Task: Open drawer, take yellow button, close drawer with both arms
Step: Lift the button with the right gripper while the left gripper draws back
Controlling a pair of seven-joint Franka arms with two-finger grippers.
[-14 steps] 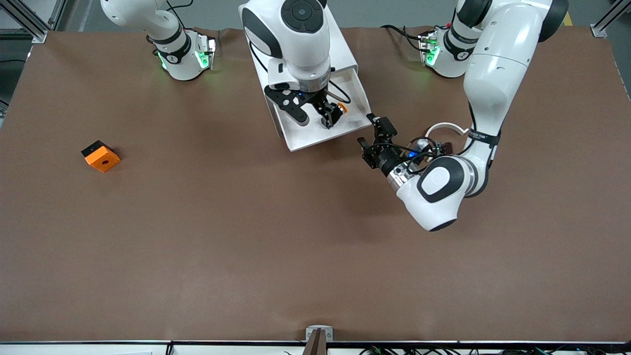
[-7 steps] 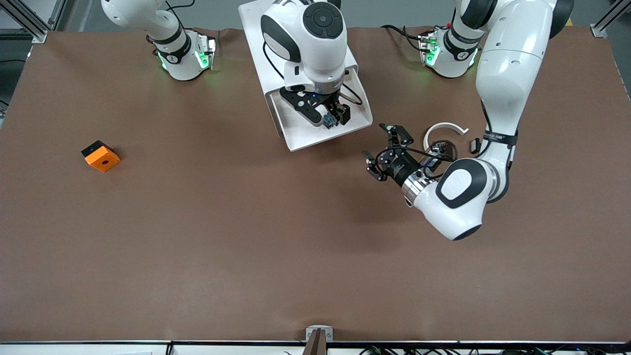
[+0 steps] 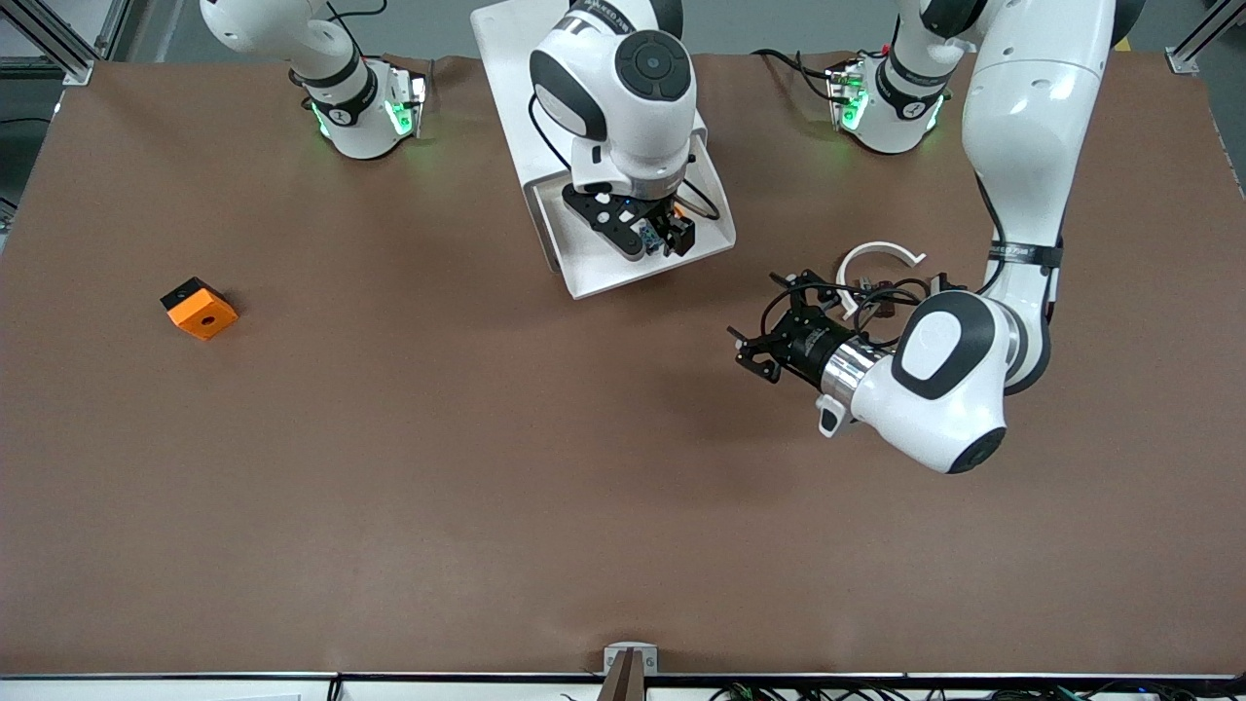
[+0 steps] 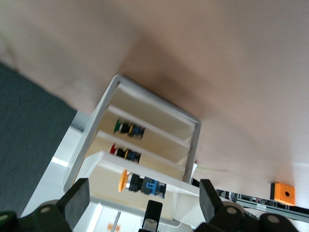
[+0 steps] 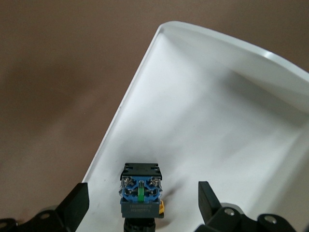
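The drawer [image 3: 584,280] stands pulled out of the white cabinet [image 3: 496,39] toward the front camera. The button [image 3: 646,232] lies in it on its side, its bluish base [image 5: 140,191] facing the right wrist camera. My right gripper [image 3: 654,237] hangs low in the drawer, open, with one finger on each side of the button and a clear gap to both. My left gripper [image 3: 761,323] hovers open and empty over the bare table, toward the left arm's end from the drawer. The left wrist view shows the button's orange cap [image 4: 124,180] from the cabinet's front.
An orange cube with a black part [image 3: 200,309] sits toward the right arm's end of the table. A white ring piece [image 3: 881,254] and small dark parts [image 3: 874,292] lie by the left arm. Other buttons [image 4: 128,129] rest in the cabinet's [image 4: 193,145] other compartments.
The left gripper has drawn back from the drawer's corner, toward the front camera. The right gripper has shifted over the drawer and now straddles the button.
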